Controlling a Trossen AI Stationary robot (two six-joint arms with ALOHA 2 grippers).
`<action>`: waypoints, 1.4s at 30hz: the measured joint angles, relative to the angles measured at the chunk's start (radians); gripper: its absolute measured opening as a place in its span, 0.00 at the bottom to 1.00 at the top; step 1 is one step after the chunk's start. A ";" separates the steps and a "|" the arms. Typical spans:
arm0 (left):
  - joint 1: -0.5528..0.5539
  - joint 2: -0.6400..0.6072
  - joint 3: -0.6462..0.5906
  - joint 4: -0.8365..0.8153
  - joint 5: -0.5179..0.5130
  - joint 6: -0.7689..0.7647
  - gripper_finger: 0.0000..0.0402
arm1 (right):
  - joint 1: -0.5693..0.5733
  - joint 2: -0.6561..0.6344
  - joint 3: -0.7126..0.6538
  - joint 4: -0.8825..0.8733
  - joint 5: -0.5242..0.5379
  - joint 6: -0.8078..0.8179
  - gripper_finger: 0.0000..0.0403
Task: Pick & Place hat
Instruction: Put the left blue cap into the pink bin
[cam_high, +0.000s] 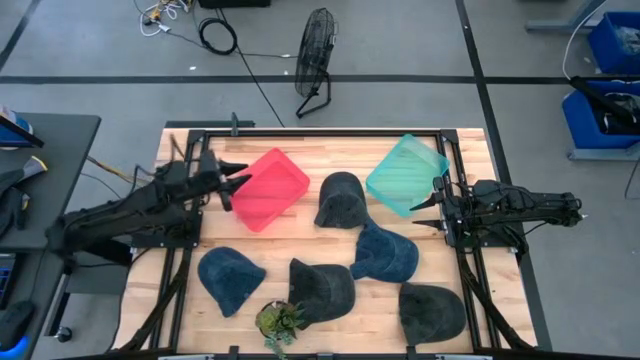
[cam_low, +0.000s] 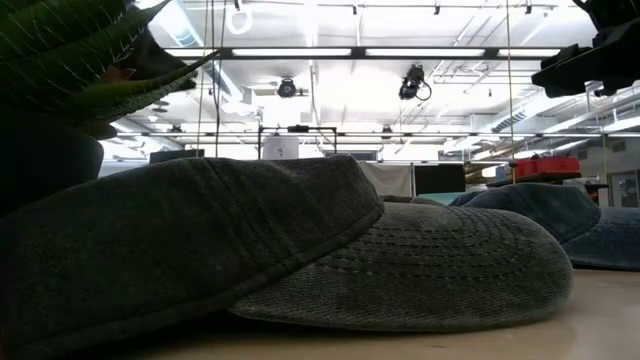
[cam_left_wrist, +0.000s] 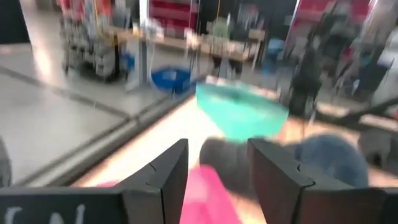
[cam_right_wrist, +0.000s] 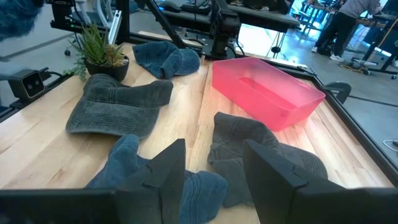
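A: Where do the tools stand?
B: Left tool (cam_high: 238, 184) hangs released beside the pink bin (cam_high: 270, 188). Hats (cam_high: 339, 199) lie mid-surface (cam_high: 320, 150). Right tool (cam_high: 432, 205), also released, hovers by the teal bin (cam_high: 405, 173).

Grey concrete floor (cam_high: 420, 40) crossed by dark lines. Black floor fan (cam_high: 316, 60) beyond the wooden tabletop (cam_high: 340, 150). Blue bins (cam_high: 603, 90) at one side. Long ceiling lights (cam_low: 340, 52) overhead.
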 joint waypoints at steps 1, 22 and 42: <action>-0.004 0.035 0.020 -0.017 -0.001 0.026 0.44 | 0.000 0.000 0.000 0.000 0.000 0.000 0.41; -0.143 0.255 0.404 -0.706 0.010 -0.196 0.44 | 0.000 0.000 0.000 0.000 0.000 0.000 0.41; -0.631 0.451 0.331 -0.798 0.103 -0.867 0.39 | 0.000 0.000 0.000 0.000 0.000 0.000 0.41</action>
